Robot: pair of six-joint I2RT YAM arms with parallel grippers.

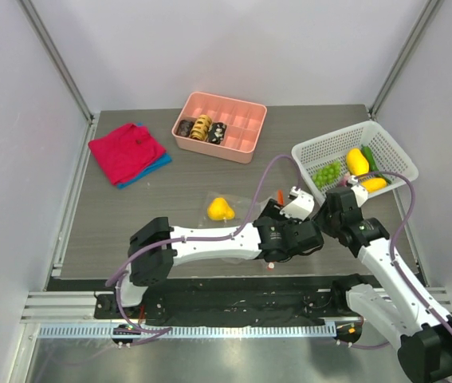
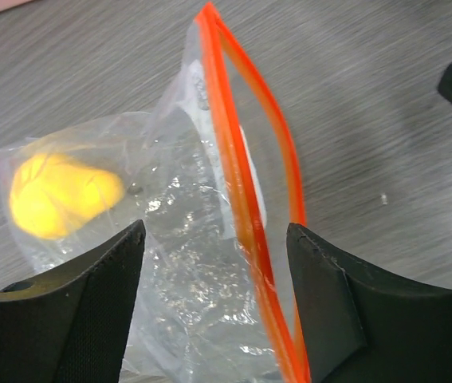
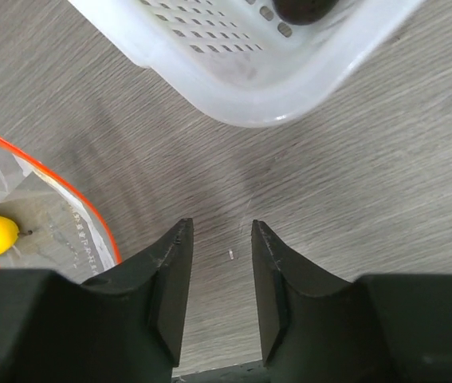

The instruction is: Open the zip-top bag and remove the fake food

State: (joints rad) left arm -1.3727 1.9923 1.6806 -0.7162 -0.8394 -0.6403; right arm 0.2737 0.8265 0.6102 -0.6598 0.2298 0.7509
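The clear zip-top bag (image 2: 186, 263) lies on the table with its orange-red zipper strip (image 2: 245, 183) standing up and its mouth parted. One yellow piece of fake food (image 2: 62, 195) is still inside it; it also shows as the yellow piece (image 1: 221, 209). My left gripper (image 2: 214, 235) is open wide, with its fingers on either side of the bag's zipper edge and not pinching it. My right gripper (image 3: 222, 239) hovers over bare table beside the bag (image 3: 42, 207), partly open and empty. Green grapes (image 1: 327, 172), yellow pieces (image 1: 357, 160) and a green vegetable (image 1: 370, 161) lie in the white basket (image 1: 385, 144).
The white basket's corner (image 3: 273, 88) is just ahead of my right fingers. A pink compartment tray (image 1: 245, 120) with dark and yellow rolled-up pieces stands at the back. A red folded cloth (image 1: 126, 152) lies at the back left. Both wrists are close together near the bag.
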